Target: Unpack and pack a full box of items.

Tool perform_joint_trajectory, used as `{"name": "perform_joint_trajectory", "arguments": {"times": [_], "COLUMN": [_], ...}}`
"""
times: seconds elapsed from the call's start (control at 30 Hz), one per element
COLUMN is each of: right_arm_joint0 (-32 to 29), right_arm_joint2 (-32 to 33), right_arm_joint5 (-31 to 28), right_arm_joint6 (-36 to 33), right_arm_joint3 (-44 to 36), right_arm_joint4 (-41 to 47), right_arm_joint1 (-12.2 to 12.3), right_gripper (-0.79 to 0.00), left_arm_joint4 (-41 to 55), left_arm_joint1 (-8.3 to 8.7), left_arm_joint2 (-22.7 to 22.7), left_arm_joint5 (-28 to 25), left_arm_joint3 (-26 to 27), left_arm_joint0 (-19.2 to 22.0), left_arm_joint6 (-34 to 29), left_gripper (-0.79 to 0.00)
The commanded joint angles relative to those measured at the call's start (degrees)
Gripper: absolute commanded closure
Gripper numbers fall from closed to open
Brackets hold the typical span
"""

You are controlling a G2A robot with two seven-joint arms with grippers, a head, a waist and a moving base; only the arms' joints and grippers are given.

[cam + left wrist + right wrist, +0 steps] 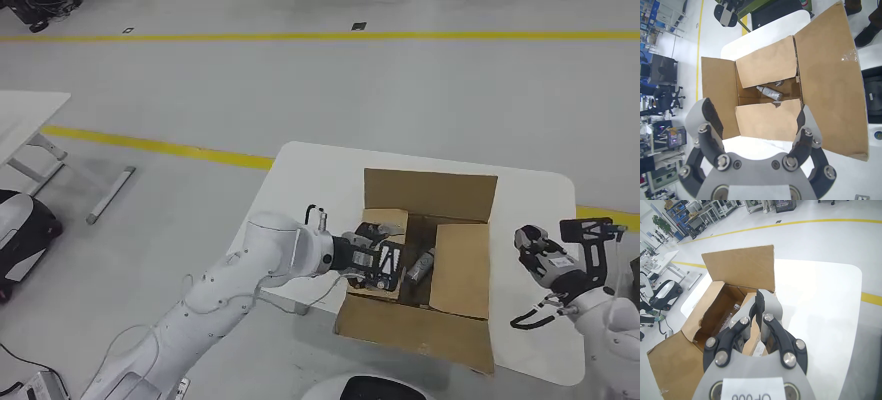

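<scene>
An open cardboard box point(430, 195) point(829, 75) point(740, 266) stands on the white table point(310, 185), its flaps spread out or half folded in. Inside lies a white bottle point(769, 92) point(420, 266), and a clear bottle with a white cap point(735, 308) shows through the opening. My left gripper point(385, 262) point(755, 106) hovers over the box's left flap, open wide and holding nothing. My right gripper point(535, 250) point(758, 296) hangs over the table just right of the box, shut with nothing between its fingers.
Bare tabletop point(819, 298) stretches to the right of and behind the box. Part of the clear bottle rests deep in the box under a flap. Another white table point(25, 115) stands far left across the floor.
</scene>
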State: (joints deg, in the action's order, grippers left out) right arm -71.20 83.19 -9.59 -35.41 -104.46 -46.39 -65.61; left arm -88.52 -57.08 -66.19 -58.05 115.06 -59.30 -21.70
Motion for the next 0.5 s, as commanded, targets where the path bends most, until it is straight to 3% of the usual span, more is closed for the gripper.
{"name": "perform_joint_trajectory", "arguments": {"times": [0.0,0.17,0.3,0.47], "right_arm_joint0": [-0.11,-0.34,-0.06,0.49], "right_arm_joint2": [-0.12,-0.35,-0.53,-1.10], "right_arm_joint5": [0.03,-0.01,0.00,-0.09], "right_arm_joint6": [0.08,0.07,-0.01,-0.14], "right_arm_joint3": [-0.02,0.13,0.54,1.10], "right_arm_joint4": [0.19,0.34,0.47,0.92], "right_arm_joint1": [0.01,0.07,0.10,0.10], "right_gripper": [0.000,0.000,0.000,0.000], "left_arm_joint4": [-7.97,-25.56,-30.43,-38.46], "left_arm_joint1": [1.96,8.22,11.92,15.17], "left_arm_joint2": [1.52,3.71,-1.99,-6.29], "left_arm_joint5": [0.05,0.05,0.05,0.05], "left_arm_joint3": [1.88,2.65,3.02,3.76], "left_arm_joint0": [-1.16,-4.72,-7.86,-13.97], "left_arm_joint6": [4.20,20.04,32.24,39.60], "left_gripper": [-0.785,-0.785,-0.785,-0.785]}}
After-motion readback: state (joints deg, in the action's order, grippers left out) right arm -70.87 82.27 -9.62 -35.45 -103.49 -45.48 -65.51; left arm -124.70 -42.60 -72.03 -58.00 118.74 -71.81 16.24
